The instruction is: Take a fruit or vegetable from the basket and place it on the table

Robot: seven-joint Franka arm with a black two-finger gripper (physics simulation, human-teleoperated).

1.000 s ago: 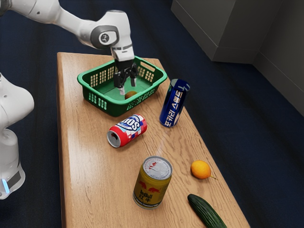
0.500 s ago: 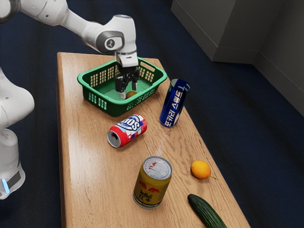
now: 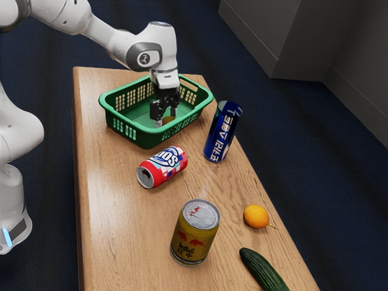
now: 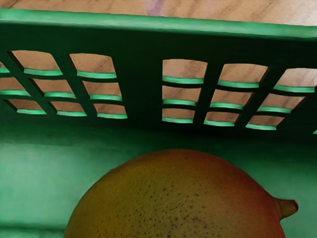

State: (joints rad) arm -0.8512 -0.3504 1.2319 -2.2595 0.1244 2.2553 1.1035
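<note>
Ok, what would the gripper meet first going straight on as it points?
Most likely the mango: the gripper points down into the basket at it. Depth is unclear; the open fingers might straddle it and meet the basket's floor instead.

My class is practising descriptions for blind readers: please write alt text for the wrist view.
A rounded fruit, speckled olive-brown and reddish toward its short stem, close up inside a green basket. Wooden tabletop shows through the squarish holes in the basket's wall.
</note>
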